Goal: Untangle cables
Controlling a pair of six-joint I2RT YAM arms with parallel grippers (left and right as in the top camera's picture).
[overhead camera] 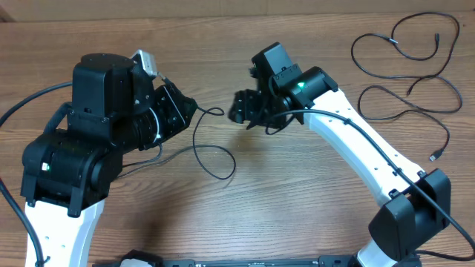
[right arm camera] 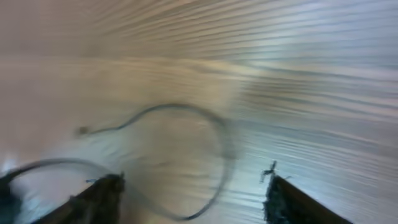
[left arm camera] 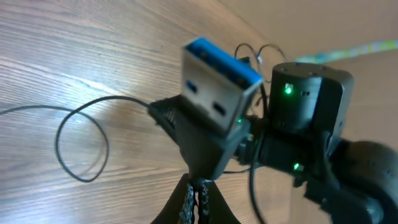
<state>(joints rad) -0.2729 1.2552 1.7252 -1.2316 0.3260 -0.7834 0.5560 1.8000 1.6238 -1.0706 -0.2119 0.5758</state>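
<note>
Gripping one cable (overhead camera: 196, 137) by its end, my left claw (overhead camera: 190, 108) is pressed together on the black body of a USB plug (left arm camera: 219, 93). The plug's blue tongue stands up close in front of my left wrist camera. From the plug the cord runs away over the counter (overhead camera: 297, 211) and curls into a loose loop that hangs in the air above the wood near the middle, between my two arms.

My right claw (overhead camera: 239, 108) hangs just across from the left one, its fingers (right arm camera: 106, 194) spread wide apart with nothing between them. Its wrist view is blurred, but the same loop shows below the gap. This claw does not touch the cord. Seen from my left wrist, the right claw sits directly behind the plug, with green lights on its housing.

Well apart from all this, two more cables (overhead camera: 361, 100) lie in open, wandering loops toward the far right corner of the counter. One ends in a small plug (overhead camera: 435, 155) near the right edge.
</note>
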